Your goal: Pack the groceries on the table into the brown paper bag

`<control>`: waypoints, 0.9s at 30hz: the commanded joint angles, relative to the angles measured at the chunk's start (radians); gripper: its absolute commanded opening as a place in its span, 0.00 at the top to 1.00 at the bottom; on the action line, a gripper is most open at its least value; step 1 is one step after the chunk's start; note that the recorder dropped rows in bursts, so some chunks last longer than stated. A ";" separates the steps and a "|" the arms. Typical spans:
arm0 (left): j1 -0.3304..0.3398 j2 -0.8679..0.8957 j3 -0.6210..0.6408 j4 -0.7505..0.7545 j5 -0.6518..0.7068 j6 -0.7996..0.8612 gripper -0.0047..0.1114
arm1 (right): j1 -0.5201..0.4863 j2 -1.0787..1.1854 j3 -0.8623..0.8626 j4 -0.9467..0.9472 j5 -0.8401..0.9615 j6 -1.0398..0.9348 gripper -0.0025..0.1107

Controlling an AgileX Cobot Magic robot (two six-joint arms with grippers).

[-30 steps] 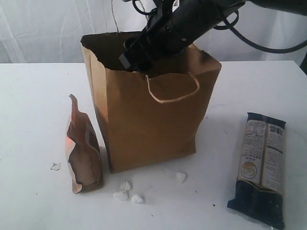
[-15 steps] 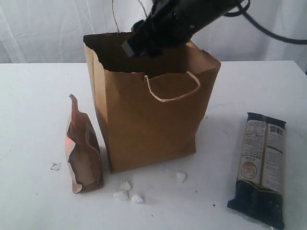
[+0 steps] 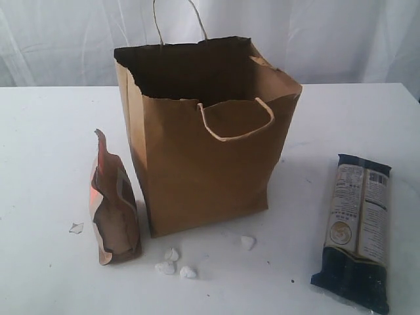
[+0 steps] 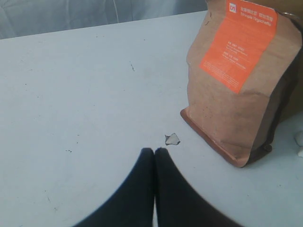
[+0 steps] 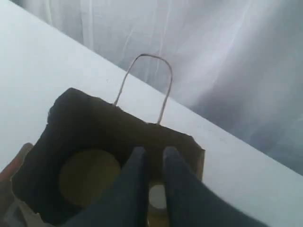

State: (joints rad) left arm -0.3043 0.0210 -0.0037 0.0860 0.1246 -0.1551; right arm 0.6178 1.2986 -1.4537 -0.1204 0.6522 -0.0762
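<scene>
Left jaws pressed together, empty, well above the tabletop (image 4: 71,94) near the pouch (image 4: 236,90). Right jaws narrowly apart, holding nothing, above the paper bag (image 3: 203,170); gold lid (image 5: 87,175) and white cap (image 5: 157,196) visible inside. Noodle packet (image 3: 357,230) lies flat, right of the bag.

1. The left hand (image 4: 155,150) shows two matte black fingers (image 4: 137,194) with smooth, plain surfaces.
2. Each of these fingers is broad toward the wrist and narrows in a gentle outward curve to a small rounded tip.
3. The inner faces run straight, drawing a thin dark seam down the middle of the hand.
4. The right hand (image 5: 154,152) has the same pair of dark fingers (image 5: 182,189), charcoal to black and blurred by closeness.
5. Their tips are rounded and blunt, and they widen toward the wrist.
6. Their dull finish carries a faint grey-blue sheen on the outer sides.
</scene>
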 commanded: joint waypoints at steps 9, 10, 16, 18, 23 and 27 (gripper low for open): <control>0.003 -0.009 0.004 -0.003 0.000 -0.003 0.95 | -0.001 -0.266 0.227 -0.349 -0.074 0.349 0.98; 0.003 -0.009 0.004 -0.003 0.000 -0.003 0.95 | -0.001 -0.289 0.249 -0.349 -0.074 0.349 0.98; 0.003 -0.009 0.004 -0.003 0.000 -0.003 0.95 | -0.003 -0.398 0.372 -0.349 -0.081 0.349 0.98; 0.003 -0.009 0.004 -0.003 0.000 -0.003 0.95 | -0.021 -0.436 0.406 -0.350 -0.086 0.349 0.98; 0.003 -0.009 0.004 -0.003 0.000 -0.003 0.95 | -0.090 -0.559 0.504 -0.337 -0.100 0.349 0.98; 0.003 -0.009 0.004 -0.003 0.000 -0.003 0.95 | -0.092 -0.608 0.635 -0.296 -0.074 0.349 0.98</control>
State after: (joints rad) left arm -0.3043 0.0210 -0.0037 0.0860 0.1246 -0.1551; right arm 0.5304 0.7077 -0.8770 -0.4303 0.5665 0.2686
